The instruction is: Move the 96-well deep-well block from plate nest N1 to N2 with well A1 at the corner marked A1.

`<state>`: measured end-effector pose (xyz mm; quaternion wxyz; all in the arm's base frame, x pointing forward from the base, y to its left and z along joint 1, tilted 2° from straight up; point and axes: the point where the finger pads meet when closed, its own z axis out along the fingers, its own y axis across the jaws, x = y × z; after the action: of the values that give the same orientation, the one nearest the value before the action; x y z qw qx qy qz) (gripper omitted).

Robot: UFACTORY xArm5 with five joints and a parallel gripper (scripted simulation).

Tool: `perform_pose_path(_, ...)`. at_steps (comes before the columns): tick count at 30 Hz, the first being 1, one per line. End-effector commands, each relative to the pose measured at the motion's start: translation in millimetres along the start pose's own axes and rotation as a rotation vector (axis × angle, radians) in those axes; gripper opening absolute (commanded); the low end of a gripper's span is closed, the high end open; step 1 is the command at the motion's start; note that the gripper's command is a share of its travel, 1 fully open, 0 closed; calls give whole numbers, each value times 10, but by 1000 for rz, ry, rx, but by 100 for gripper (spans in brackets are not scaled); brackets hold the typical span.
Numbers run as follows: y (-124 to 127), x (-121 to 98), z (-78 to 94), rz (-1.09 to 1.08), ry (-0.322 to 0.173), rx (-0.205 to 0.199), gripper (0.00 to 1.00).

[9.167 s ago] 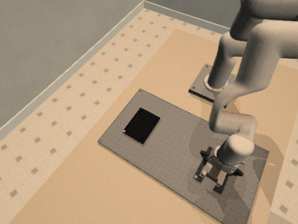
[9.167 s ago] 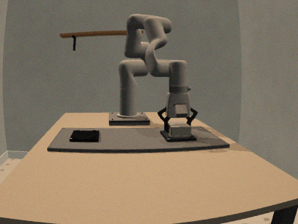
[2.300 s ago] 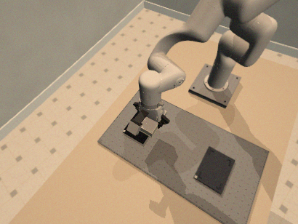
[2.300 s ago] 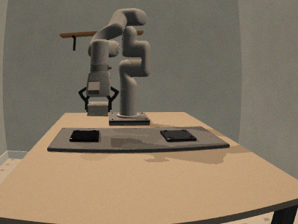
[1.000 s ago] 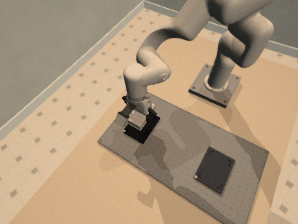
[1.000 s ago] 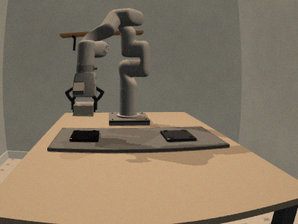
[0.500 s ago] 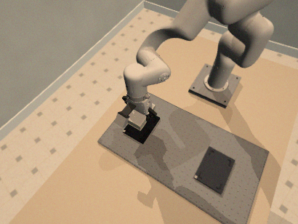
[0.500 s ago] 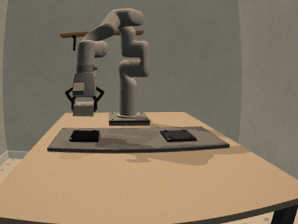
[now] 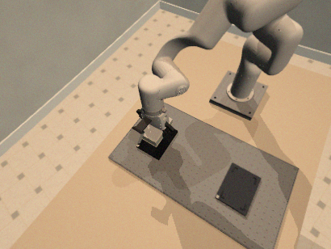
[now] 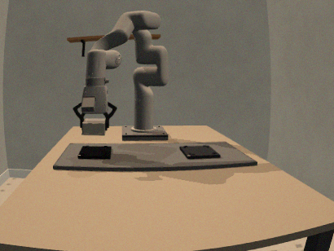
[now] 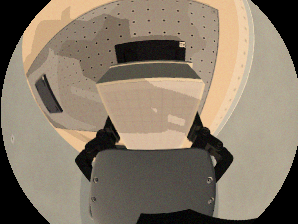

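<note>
My gripper [image 9: 155,130] is shut on the pale deep-well block [image 9: 152,137], gripping it by two opposite sides. The block hangs level, well above the dark plate nest N2 [image 9: 158,146], not touching it. In the exterior view the block [image 10: 94,127] floats a clear gap above N2 [image 10: 94,151]. The wrist view shows the block [image 11: 152,106] between my fingers, with N2 [image 11: 149,51] just beyond it. Nest N1 [image 9: 238,187] stands empty at the other end of the plate, with a white mark at one corner. I cannot make out the block's wells.
Both nests sit on a grey perforated baseplate [image 9: 202,170] on the tan table. The arm's mounting base [image 9: 239,94] stands behind the plate. A wooden wall shelf [image 10: 85,39] hangs behind the arm.
</note>
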<state>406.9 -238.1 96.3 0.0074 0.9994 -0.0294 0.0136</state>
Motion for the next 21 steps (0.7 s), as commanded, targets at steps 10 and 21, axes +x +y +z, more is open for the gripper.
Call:
perform_pose_path(10, 5, 16, 158, 0, 4, -2, 0)
perform_pose_path(21, 1, 18, 341, 0, 4, -2, 0)
